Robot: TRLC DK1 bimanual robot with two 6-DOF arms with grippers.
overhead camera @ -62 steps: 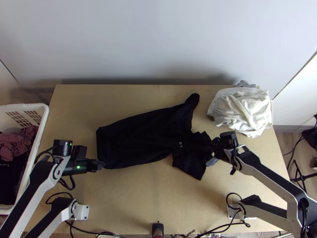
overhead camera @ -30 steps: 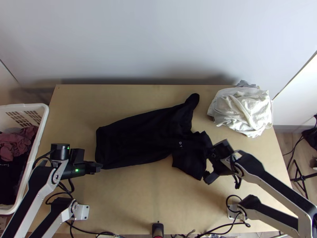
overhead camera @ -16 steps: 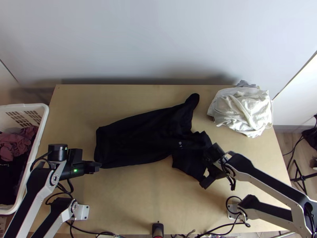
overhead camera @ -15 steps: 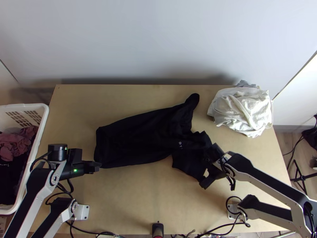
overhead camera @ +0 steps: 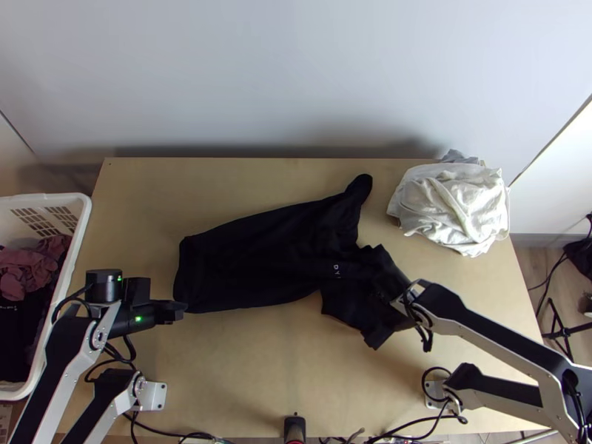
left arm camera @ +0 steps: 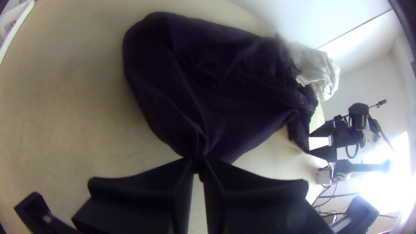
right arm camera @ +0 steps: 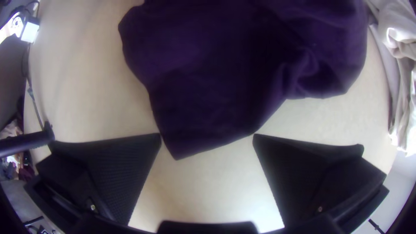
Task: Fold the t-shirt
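A black t-shirt (overhead camera: 259,259) lies lengthwise across the table, roughly flat, one sleeve sticking out toward the back. My left gripper (overhead camera: 182,309) is at the shirt's left end, near corner. In the left wrist view the same gripper (left arm camera: 198,162) is shut on the shirt's edge (left arm camera: 195,143), which bunches at the fingertips. At the shirt's right end is my right gripper (overhead camera: 392,337), partly over the near sleeve. The right wrist view has that gripper (right arm camera: 207,136) open, a corner of the dark cloth (right arm camera: 186,147) lying between its spread fingers.
Crumpled white cloth (overhead camera: 451,207) is heaped at the table's back right. A white laundry basket (overhead camera: 78,222) holding clothes stands beyond the left edge. Bare wood (overhead camera: 266,370) lies along the near side of the table (overhead camera: 185,177).
The right gripper has stayed at the shirt's right end, shifting nearer the front and slightly left, and has turned. The left gripper has moved slightly left, drawing the shirt's near left corner with it.
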